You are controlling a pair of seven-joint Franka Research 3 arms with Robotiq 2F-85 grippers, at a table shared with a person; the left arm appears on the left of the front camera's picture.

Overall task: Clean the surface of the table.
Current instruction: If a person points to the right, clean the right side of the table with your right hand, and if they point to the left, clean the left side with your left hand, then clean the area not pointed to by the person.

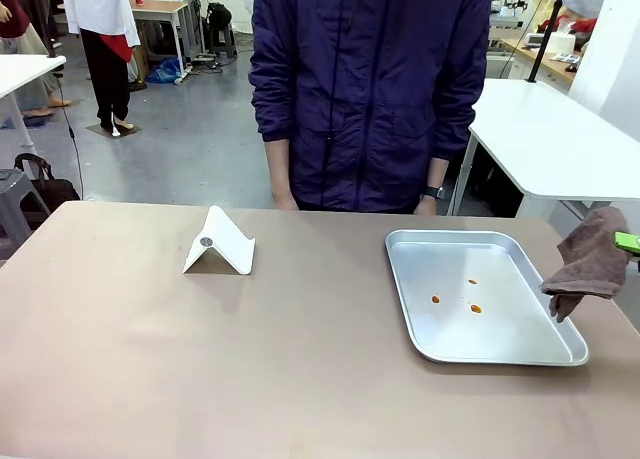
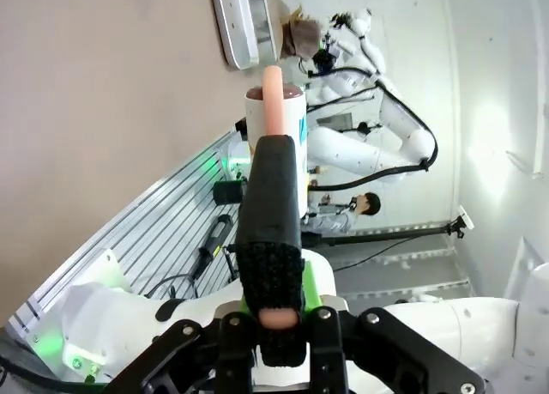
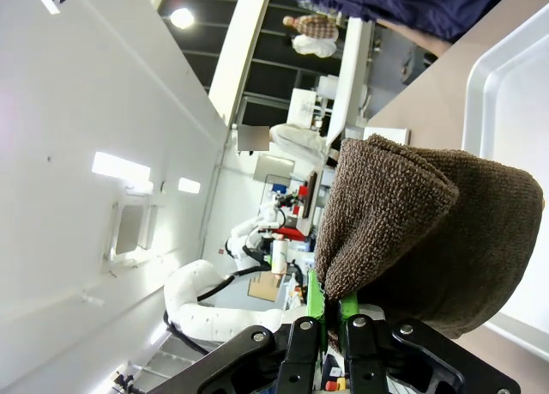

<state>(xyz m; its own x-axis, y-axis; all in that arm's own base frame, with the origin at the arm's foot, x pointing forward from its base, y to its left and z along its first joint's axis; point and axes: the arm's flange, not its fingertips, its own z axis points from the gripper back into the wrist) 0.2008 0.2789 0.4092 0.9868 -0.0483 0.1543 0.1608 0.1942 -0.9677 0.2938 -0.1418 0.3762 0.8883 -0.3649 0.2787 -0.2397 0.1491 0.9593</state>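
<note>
The brownish-tan table [image 1: 150, 359] stretches across the front view. At its right edge a brown cloth [image 1: 590, 264] hangs beside the tray, pinched by my right gripper [image 1: 628, 243]. The right wrist view shows that gripper [image 3: 330, 312] shut on the folded cloth [image 3: 420, 239], with the table [image 3: 429, 93] beyond. My left gripper [image 2: 274, 304] is shut on a black textured tool with a pink rod [image 2: 271, 197], held off the table's [image 2: 86, 111] near edge.
A silver tray [image 1: 410, 309] with small orange spots lies at the right. A white folded stand [image 1: 218, 244] sits left of centre. A person in a dark purple jacket [image 1: 370, 89] stands at the far edge. A white-topped table [image 1: 560, 144] is behind right.
</note>
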